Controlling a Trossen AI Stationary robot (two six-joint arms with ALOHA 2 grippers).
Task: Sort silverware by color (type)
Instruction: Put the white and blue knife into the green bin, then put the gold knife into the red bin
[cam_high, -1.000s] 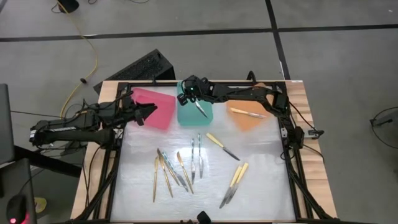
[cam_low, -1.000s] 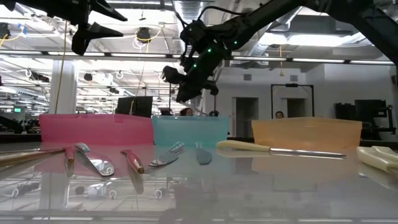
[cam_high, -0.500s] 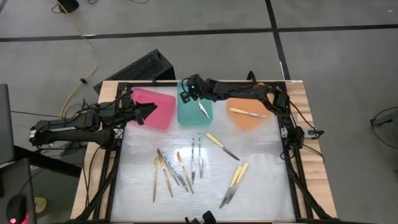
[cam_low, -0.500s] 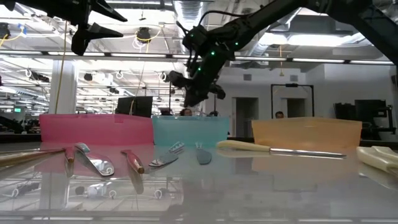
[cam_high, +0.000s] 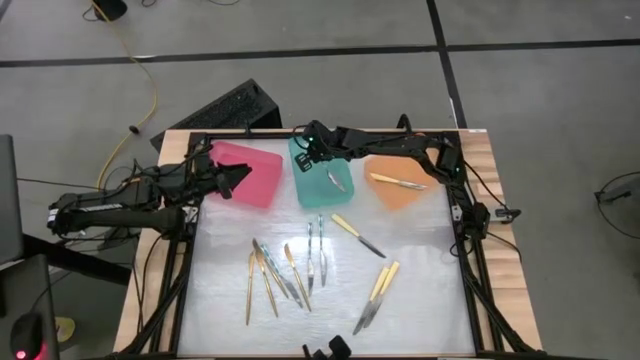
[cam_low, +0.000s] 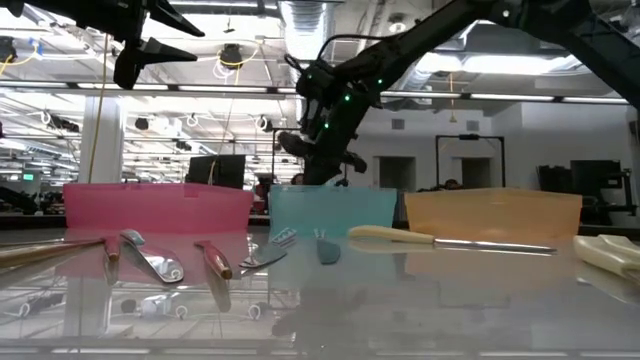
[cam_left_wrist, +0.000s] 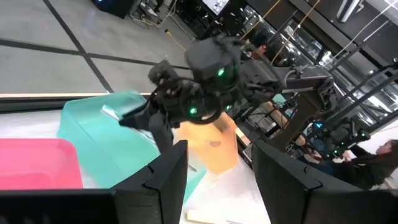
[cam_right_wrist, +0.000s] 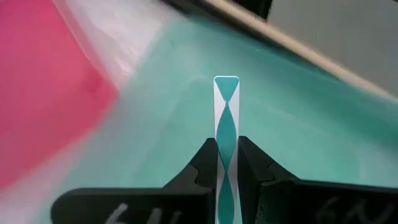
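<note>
pinching one teal-handled utensil (cam_right_wrist: 226, 124) over the teal tray (cam_high: 308, 187), the right gripper (cam_high: 316, 152). left gripper (cam_high: 238, 178) spread above the pink tray (cam_high: 258, 185). one utensil (cam_high: 398, 181) in the orange tray (cam_high: 385, 199), about ten utensils (cam_high: 290, 272) on the table (cam_high: 420, 270).

Utensil (cam_high: 334, 180) in middle tray (cam_high: 305, 186)

The right gripper (cam_right_wrist: 226, 163) pinches a teal-handled utensil (cam_right_wrist: 226, 124), whose lower handle runs off the picture edge in the right wrist view; its metal end can't be seen there. Beyond the fingertips, the teal tray (cam_right_wrist: 298, 118) and the pink tray (cam_right_wrist: 43, 81) smear into blur. In the low view the gripper (cam_low: 322, 165) hides the utensil.
</note>
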